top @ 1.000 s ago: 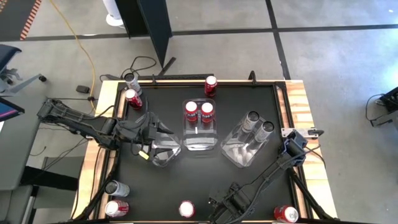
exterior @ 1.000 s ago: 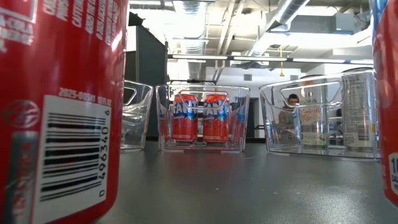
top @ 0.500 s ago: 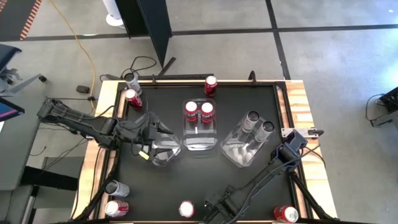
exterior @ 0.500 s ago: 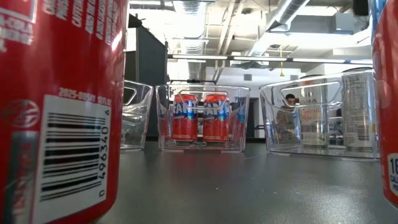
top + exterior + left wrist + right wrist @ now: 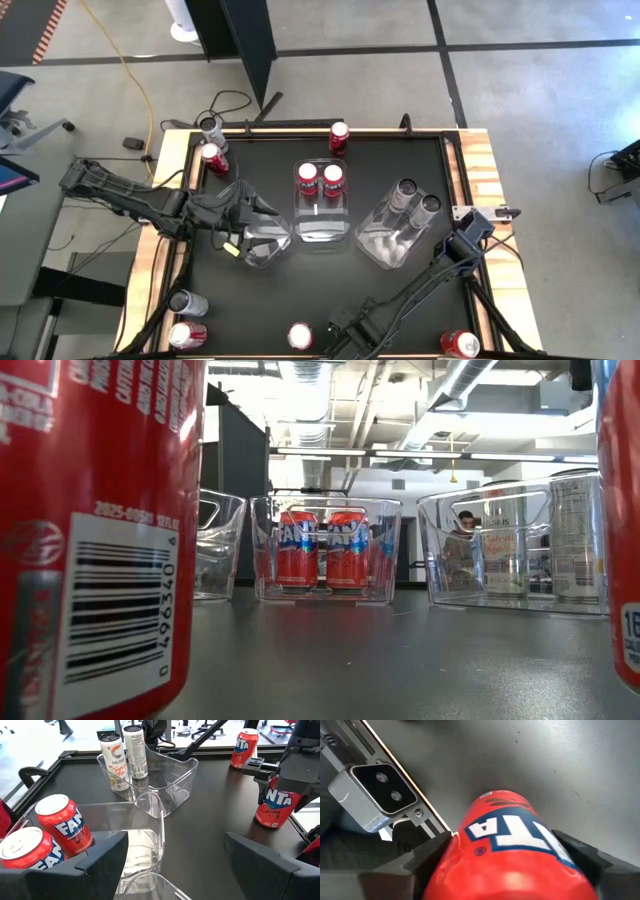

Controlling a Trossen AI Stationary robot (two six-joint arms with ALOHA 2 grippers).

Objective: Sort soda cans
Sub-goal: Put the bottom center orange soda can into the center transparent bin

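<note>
My right gripper points down at the table's near edge, shut on a red soda can that the arm hides in the high view. My left gripper hangs open over the empty left clear bin, touching nothing. The middle bin holds two red cans. The right bin holds two silver cans. Loose upright cans stand on the table: a red can beside my right gripper, another red can at the near right, and others at the corners. My right gripper pinches the red can's upper side wall between its two fingers, coming from above and pointing down. The can's top is hidden under the gripper. The can stands with its base on the table.
Red and silver cans stand at the far left corner, one red can at the far edge, and two at the near left. A small camera box sits on the near edge next to the held can.
My right gripper has gone down and a little toward the table's left along the near edge, onto the red can there. The left arm has kept still.
</note>
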